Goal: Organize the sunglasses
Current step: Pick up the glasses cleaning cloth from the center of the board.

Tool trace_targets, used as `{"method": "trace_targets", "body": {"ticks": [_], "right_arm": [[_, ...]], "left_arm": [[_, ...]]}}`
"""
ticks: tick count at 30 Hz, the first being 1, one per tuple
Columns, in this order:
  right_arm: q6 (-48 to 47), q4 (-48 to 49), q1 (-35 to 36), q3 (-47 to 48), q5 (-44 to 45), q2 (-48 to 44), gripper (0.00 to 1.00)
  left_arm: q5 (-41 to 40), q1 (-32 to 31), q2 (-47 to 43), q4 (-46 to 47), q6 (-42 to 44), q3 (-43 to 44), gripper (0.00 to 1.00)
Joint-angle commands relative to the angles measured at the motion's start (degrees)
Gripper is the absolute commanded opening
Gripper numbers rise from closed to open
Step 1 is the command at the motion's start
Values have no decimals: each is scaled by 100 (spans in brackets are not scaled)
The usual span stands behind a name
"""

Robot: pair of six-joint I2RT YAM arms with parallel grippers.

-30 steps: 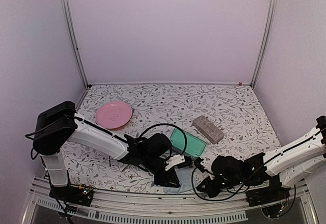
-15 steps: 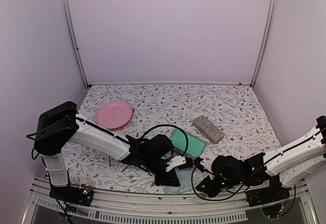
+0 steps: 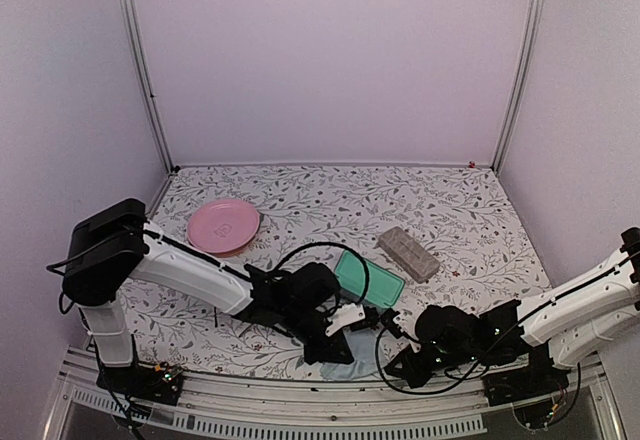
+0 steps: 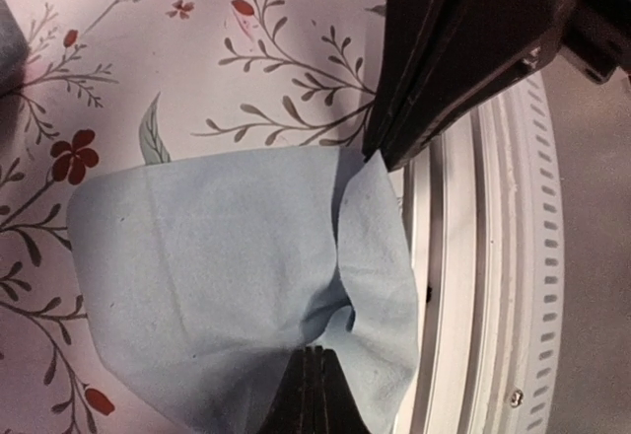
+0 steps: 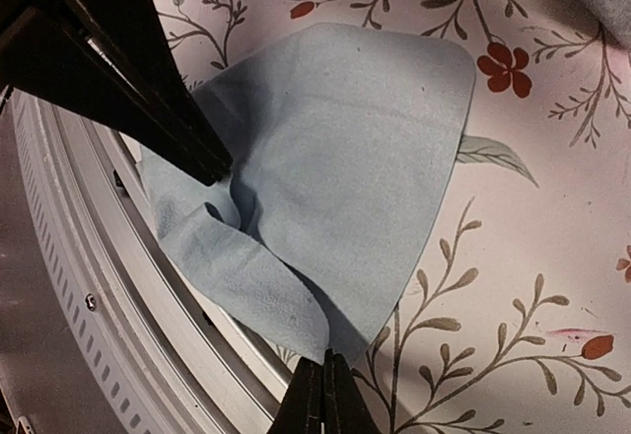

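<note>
A pale blue cloth (image 4: 227, 256) lies at the table's front edge, partly over the white rail (image 4: 483, 256). My left gripper (image 4: 311, 357) is shut on a bunched fold of it. My right gripper (image 5: 323, 360) is shut on a corner of the same cloth (image 5: 335, 158). In the right wrist view the left fingers (image 5: 128, 69) reach the cloth from the upper left. The right fingers (image 4: 444, 59) come in from the top right of the left wrist view. In the top view the cloth (image 3: 342, 368) shows below both wrists. No sunglasses show clearly in any view.
A green case (image 3: 368, 278) lies just behind the two wrists and a grey case (image 3: 408, 252) further back right. A pink plate (image 3: 223, 225) sits at the back left. The floral table top (image 3: 450, 210) ends at the white front rail (image 3: 300, 400).
The left jaws have closed onto the cloth and bunched it into a fold. Both arms have stayed almost where they were.
</note>
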Motion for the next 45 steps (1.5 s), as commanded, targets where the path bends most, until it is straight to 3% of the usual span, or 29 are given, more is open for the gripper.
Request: {"method": "trace_targets", "body": {"ticks": [1,24,38,45], "right_arm": [[39,-11,42,-33,65,-134,5],[-152,-442,21,171,284,-556,2],[-1052,-1603,29,1719,567,-270,1],[-1146,-2053,27,1947,517,-164,1]], "left_arm": [[0,-41,-379,112,-85,-60,0],[-374,194,-1553,554,-495,-854,0],[-1212,213,-2867,198,-680,-1296,0],[-1228,256,-2834,659,-651,-1718,2]]}}
